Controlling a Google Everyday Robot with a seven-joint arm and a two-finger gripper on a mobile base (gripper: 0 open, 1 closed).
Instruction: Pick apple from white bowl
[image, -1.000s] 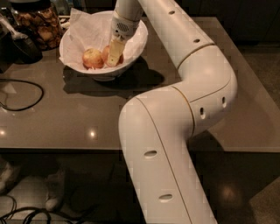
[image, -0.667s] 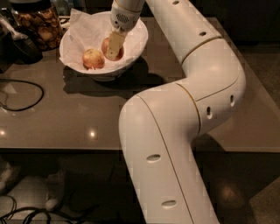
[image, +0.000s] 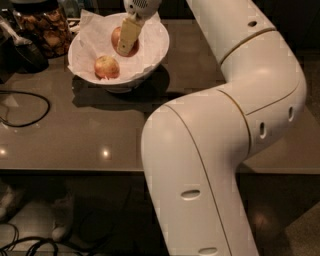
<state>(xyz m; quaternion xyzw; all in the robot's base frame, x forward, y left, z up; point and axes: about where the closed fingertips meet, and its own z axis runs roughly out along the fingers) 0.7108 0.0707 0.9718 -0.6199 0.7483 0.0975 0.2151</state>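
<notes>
The white bowl (image: 156, 49), lined with crumpled white paper, stands at the back left of the dark table. The reddish apple (image: 116, 36) is at the back of the bowl, between my gripper's fingers. My gripper (image: 123, 48) reaches down into the bowl from above. One tan finger (image: 128, 35) lies across the front of the apple and the other finger is hidden behind it. A paler yellowish apple with a red blush (image: 106, 66) lies lower left in the bowl, apart from the gripper.
A glass jar of brown snacks (image: 44, 26) stands left of the bowl, with a dark object (image: 22, 52) beside it. A black cable (image: 27, 107) loops on the table's left side. My white arm (image: 215, 150) fills the right and front of the view.
The gripper has moved back and up inside the bowl. The reddish apple, partly hidden before, now shows more clearly at its fingers. The paler apple has stayed in place.
</notes>
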